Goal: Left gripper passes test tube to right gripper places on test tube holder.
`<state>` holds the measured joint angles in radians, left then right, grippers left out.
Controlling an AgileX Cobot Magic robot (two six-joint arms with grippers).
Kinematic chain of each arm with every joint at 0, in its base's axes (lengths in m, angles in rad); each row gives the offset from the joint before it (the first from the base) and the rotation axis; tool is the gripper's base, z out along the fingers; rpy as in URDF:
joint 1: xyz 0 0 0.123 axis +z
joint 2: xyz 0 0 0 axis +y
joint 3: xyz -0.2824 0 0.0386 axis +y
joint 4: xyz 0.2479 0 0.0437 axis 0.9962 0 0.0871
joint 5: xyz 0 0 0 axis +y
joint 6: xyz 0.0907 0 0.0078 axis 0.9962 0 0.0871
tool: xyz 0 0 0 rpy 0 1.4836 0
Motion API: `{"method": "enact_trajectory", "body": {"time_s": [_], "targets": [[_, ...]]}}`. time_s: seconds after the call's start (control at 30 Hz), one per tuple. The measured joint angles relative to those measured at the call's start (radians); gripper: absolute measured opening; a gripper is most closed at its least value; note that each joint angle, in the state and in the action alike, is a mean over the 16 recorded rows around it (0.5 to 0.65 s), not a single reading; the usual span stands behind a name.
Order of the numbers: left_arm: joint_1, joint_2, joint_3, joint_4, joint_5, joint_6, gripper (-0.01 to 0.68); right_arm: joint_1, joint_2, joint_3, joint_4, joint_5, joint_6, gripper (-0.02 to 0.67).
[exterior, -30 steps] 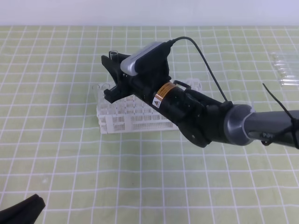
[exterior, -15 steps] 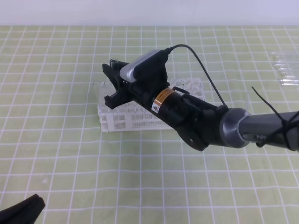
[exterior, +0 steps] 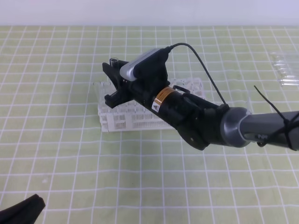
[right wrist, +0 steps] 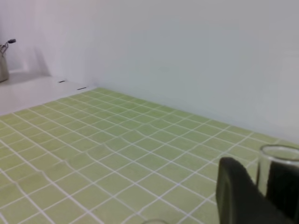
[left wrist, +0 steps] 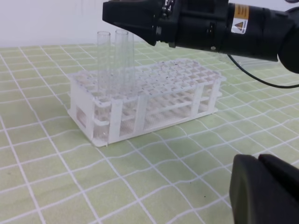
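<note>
The right gripper point(exterior: 112, 77) hangs over the left end of the white test tube holder point(exterior: 135, 119), shut on the upright test tube point(exterior: 113, 61), whose open rim pokes above the jaws. From the left wrist view, that test tube point(left wrist: 122, 60) stands with its lower part inside the test tube holder point(left wrist: 154, 93), under the right gripper point(left wrist: 122, 21). In the right wrist view the tube's rim point(right wrist: 279, 161) sits between the dark fingers point(right wrist: 238, 191). The left gripper point(left wrist: 258, 161) stays low at the near left, its fingers together and holding nothing; only its tip point(exterior: 25, 207) shows from above.
A second clear tube point(left wrist: 103, 65) stands in the rack's end row, just left of the held one. A heap of clear tubes point(exterior: 286, 70) lies at the far right. The green checked mat point(exterior: 70, 154) covers the table, and a white wall runs behind it.
The right gripper with the tube has sunk a little towards the rack and shifted slightly. In the last half second it barely moved. The left gripper has stayed put.
</note>
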<state>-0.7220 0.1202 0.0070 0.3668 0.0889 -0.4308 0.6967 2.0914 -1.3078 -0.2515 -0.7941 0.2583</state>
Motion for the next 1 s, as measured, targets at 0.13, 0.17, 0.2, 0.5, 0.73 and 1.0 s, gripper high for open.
{"method": "enact_trajectory", "body": {"time_s": [0.13,0.17,0.2,0.5,0.73,1.0], "targets": [[0.000,0.000,0.000,0.000,0.000,0.000,-0.002,0.000,-0.004,0.000,0.001,0.009,-0.001,0.176],[0.000,0.000,0.000,0.000,0.000,0.000,-0.002,0.000,-0.006,0.000,0.001,0.011,-0.001,0.194],[0.000,0.000,0.000,0.000,-0.001,0.000,-0.002,0.000,-0.007,0.001,0.002,0.013,-0.001,0.212],[0.000,-0.001,0.000,0.000,-0.001,0.000,-0.002,0.000,-0.049,0.018,0.000,0.031,-0.005,0.370],[0.000,-0.001,0.000,0.000,0.001,0.000,-0.002,0.000,-0.102,0.037,-0.015,0.053,-0.011,0.396],[0.000,-0.001,0.000,0.000,0.001,0.000,-0.002,0.003,-0.247,0.096,-0.077,0.146,0.005,0.321]]}}
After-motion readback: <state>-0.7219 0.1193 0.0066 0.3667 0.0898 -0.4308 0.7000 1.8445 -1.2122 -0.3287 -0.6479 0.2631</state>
